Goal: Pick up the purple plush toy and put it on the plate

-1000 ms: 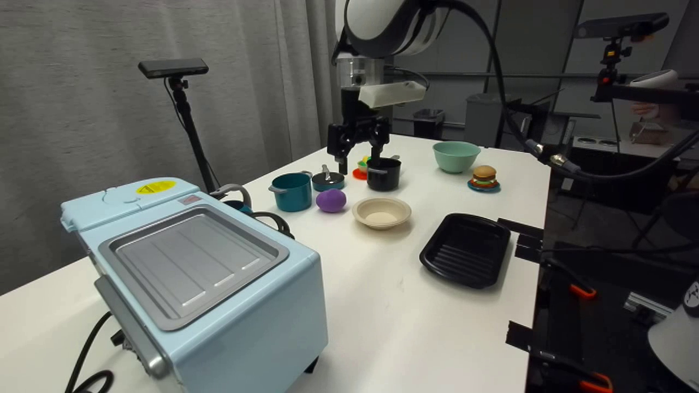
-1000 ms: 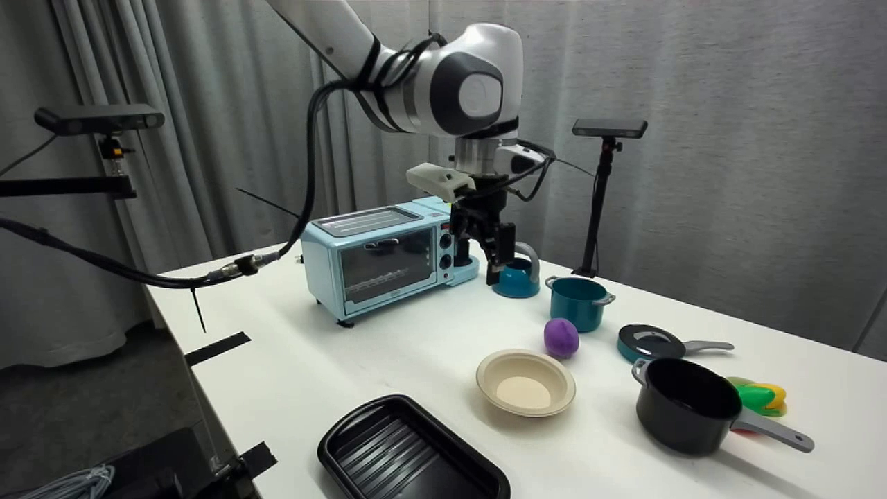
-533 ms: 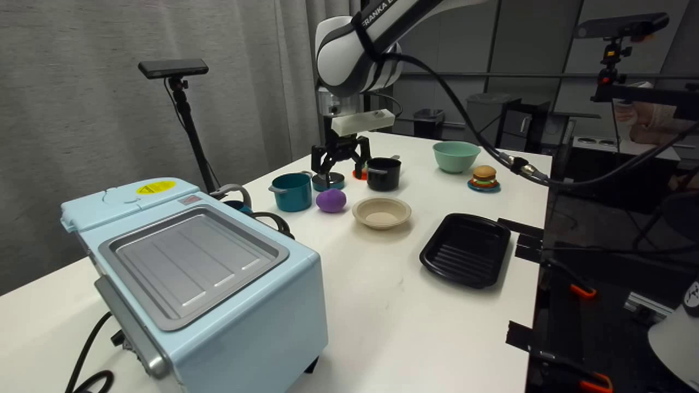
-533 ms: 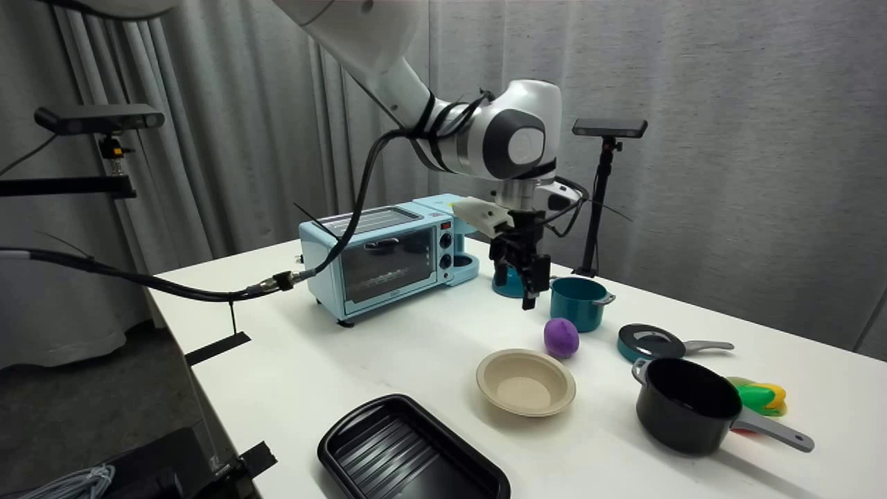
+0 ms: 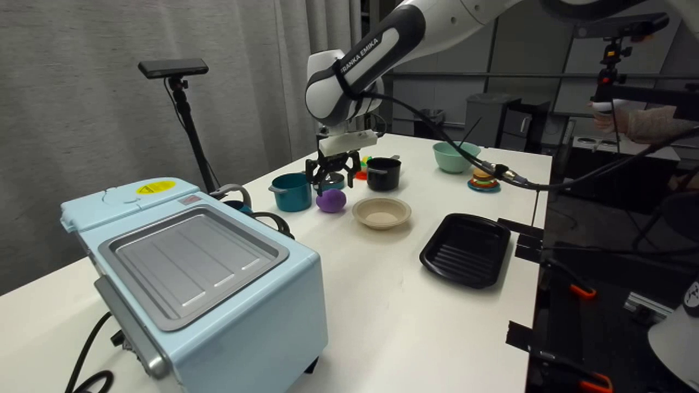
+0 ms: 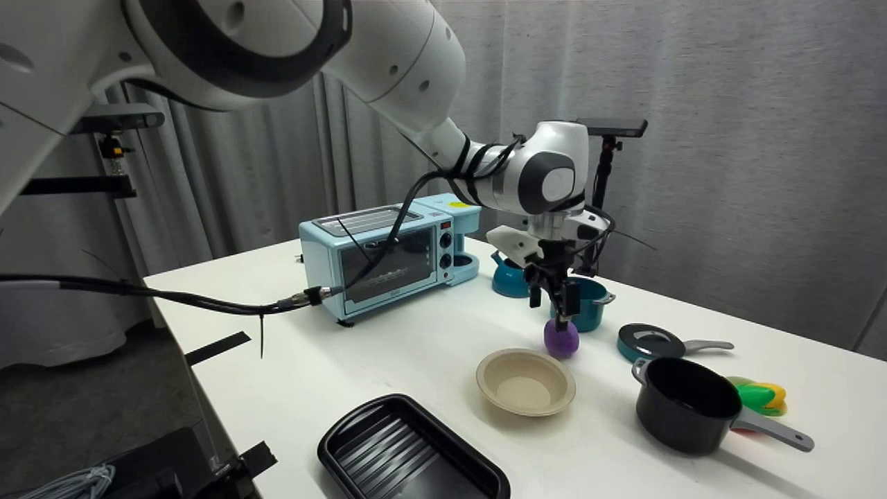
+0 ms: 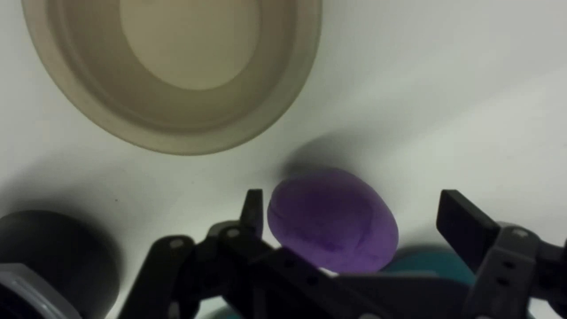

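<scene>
The purple plush toy point(image 5: 331, 203) sits on the white table and shows in both exterior views point(image 6: 561, 342). The plate point(image 5: 381, 214), a round beige shallow dish, stands beside it and holds nothing; it also shows in an exterior view point(image 6: 524, 385) and in the wrist view point(image 7: 190, 48). My gripper point(image 5: 335, 189) is open, pointing down, its fingertips near the toy's top point(image 6: 549, 316). In the wrist view the toy point(image 7: 332, 221) appears between the open fingers point(image 7: 352, 195), nearer the left finger, with a gap to the right finger. The fingers' exact height is unclear.
A teal pot point(image 5: 292, 192) stands close behind the toy. A lidded teal pan point(image 6: 650, 342) and a black pot point(image 6: 686, 407) are nearby. A black ridged tray point(image 6: 416, 447), a blue toaster oven point(image 5: 262, 305), a green bowl point(image 5: 449, 158) and a burger toy point(image 5: 483, 180) are farther off.
My open gripper has come down, and over to the purple toy from the kettle's side in an exterior view. The toy and the plate have not moved.
</scene>
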Controlling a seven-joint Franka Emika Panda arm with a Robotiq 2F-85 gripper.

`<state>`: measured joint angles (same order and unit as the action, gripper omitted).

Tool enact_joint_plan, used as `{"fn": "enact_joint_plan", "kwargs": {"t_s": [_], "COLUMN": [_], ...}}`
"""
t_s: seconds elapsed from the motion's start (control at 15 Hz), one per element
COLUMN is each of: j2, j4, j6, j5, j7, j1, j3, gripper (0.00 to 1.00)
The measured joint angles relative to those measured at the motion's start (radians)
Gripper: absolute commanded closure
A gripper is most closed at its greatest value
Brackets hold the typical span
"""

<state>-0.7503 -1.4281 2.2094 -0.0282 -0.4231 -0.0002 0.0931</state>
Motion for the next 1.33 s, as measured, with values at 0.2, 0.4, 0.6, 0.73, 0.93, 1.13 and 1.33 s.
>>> {"fn": "enact_joint_plan", "kwargs": {"t_s": [0.2,0.4,0.6,0.73,0.93,1.13,1.33], "j2": [-0.069,-0.118,-0.149,-0.162,-0.163,-0.147,-0.090], "j4": [0.073,0.128,0.164,0.176,0.180,0.186,0.199], "j6": [0.018,0.021,0.021,0.021,0.021,-0.003,-0.091], "j5": [0.000,0.000,0.000,0.000,0.000,0.000,0.000], "j7": [-0.022,-0.040,-0.050,-0.053,-0.054,-0.054,-0.045], "j1": [0.011,0.028,0.038,0.039,0.039,0.038,0.034], "j3": [0.006,0.011,0.020,0.028,0.039,0.045,0.048], "gripper": [0.00,0.26,0.49,0.65,0.86,0.97,0.99]}}
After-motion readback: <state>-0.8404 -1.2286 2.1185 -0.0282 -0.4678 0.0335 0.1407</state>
